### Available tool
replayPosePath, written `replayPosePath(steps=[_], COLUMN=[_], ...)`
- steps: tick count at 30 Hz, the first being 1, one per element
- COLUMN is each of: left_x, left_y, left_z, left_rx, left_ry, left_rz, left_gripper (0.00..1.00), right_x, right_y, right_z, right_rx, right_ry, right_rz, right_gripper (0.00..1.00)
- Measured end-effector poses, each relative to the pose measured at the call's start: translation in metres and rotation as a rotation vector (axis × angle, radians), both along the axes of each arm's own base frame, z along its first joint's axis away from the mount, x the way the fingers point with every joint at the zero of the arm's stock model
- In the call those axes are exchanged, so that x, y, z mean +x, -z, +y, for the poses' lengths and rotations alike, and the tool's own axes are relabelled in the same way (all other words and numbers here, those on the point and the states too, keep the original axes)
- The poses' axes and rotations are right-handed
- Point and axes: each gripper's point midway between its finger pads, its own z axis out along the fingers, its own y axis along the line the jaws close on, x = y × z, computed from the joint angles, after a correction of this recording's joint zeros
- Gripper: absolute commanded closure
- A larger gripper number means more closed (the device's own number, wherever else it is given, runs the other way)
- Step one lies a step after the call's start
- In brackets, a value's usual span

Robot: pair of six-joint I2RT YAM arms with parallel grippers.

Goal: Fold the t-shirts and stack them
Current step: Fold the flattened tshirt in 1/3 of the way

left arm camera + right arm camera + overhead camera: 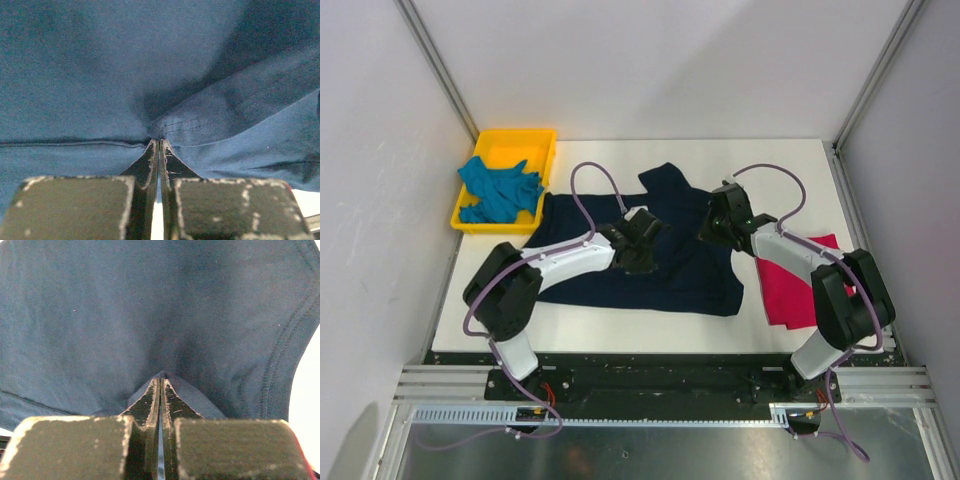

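Since left gripper clamps navy t-shirt mid-cloth and right gripper the cloth inside its right edge, fold-over looks next.

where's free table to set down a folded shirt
Bare table lies in the far right corner, behind the navy t-shirt and pink t-shirt, plus a thin strip along the near edge. Crowded: the middle, covered by the navy one, and the yellow tray holding the teal t-shirt.

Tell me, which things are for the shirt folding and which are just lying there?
For the job: navy t-shirt, pinched by left gripper and right gripper; pink t-shirt; teal t-shirt.
Just lying there: yellow tray under the teal t-shirt; table.
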Motion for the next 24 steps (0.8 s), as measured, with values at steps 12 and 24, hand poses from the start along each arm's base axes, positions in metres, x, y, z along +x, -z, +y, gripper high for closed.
replayPosePath(steps=[12, 24], left_x=[0.031, 0.007], left_y=[0.005, -0.002], left_z=[0.042, 0.103], left_rx=[0.028, -0.004], left_ry=[-0.048, -0.13], left_rz=[0.007, 0.005], left_gripper=[0.36, 0.74], right_x=[0.006, -0.081], right_y=[0.0, -0.013], right_z=[-0.019, -0.01], right_rx=[-0.044, -0.027], right_ry=[0.056, 0.024], right_rz=[0.019, 0.079], right_gripper=[0.47, 0.65])
